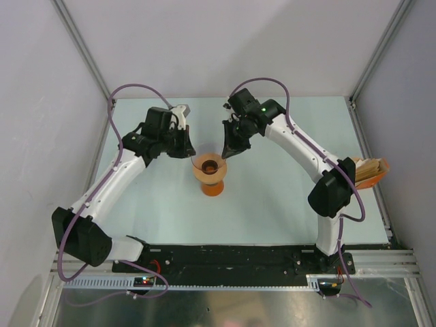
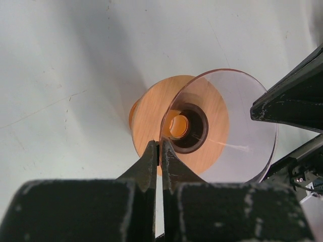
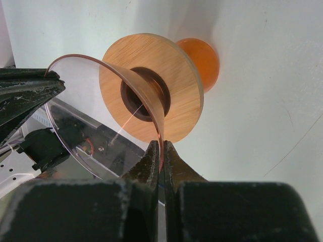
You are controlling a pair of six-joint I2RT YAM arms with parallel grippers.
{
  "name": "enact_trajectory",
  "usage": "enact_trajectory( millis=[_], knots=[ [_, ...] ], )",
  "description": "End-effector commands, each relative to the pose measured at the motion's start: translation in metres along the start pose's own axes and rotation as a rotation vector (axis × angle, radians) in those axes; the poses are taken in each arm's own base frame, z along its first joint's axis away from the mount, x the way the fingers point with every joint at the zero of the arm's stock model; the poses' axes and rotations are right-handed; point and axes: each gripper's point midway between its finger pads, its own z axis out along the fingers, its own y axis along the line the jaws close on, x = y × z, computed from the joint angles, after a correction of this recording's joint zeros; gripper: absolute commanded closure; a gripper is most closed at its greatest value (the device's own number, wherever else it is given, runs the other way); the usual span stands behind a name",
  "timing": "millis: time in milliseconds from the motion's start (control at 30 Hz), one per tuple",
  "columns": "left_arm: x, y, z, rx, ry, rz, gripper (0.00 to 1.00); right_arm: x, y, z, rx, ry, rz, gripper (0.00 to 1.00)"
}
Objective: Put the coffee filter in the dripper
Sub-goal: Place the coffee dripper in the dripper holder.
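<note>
The dripper [image 1: 210, 172] is a clear cone with a wooden ring collar and an orange base, at mid-table. My left gripper [image 1: 193, 155] is shut on the cone's left rim; the left wrist view shows its tips [image 2: 160, 147] pinching the clear edge of the dripper [image 2: 222, 126]. My right gripper [image 1: 227, 155] is shut on the opposite rim, and the right wrist view shows its tips [image 3: 160, 146] clamping the dripper [image 3: 151, 75]. The cone's inside shows only its dark centre hole. No white coffee filter is in the cone.
A tan-and-white stack of paper coffee filters [image 1: 371, 169] sits at the table's right edge, behind the right arm's elbow. Grey walls and metal frame posts enclose the table on the left, back and right.
</note>
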Motion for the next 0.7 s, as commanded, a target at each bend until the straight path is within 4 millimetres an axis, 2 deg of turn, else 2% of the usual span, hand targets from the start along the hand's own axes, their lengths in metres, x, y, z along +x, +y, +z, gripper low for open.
enact_trajectory(
  millis=[0, 167, 367, 567, 667],
  knots=[
    [0.069, 0.002, 0.021, 0.007, 0.256, 0.025, 1.0, 0.017, -0.014, 0.026, 0.048, 0.076, -0.043, 1.0],
    [0.047, -0.005, 0.009, 0.017, 0.18, 0.053, 0.97, 0.009, -0.002, 0.016, 0.006, 0.049, -0.045, 1.0],
    [0.027, -0.011, -0.005, 0.019, 0.106, 0.074, 0.91, 0.0, 0.008, 0.0, -0.019, -0.002, -0.057, 0.92],
    [0.016, -0.015, -0.01, 0.025, 0.077, 0.07, 0.82, -0.008, 0.015, -0.008, -0.037, -0.032, -0.064, 0.76],
    [0.011, -0.017, -0.011, 0.028, 0.067, 0.069, 0.72, -0.011, 0.017, -0.009, -0.048, -0.04, -0.066, 0.64]
  ],
)
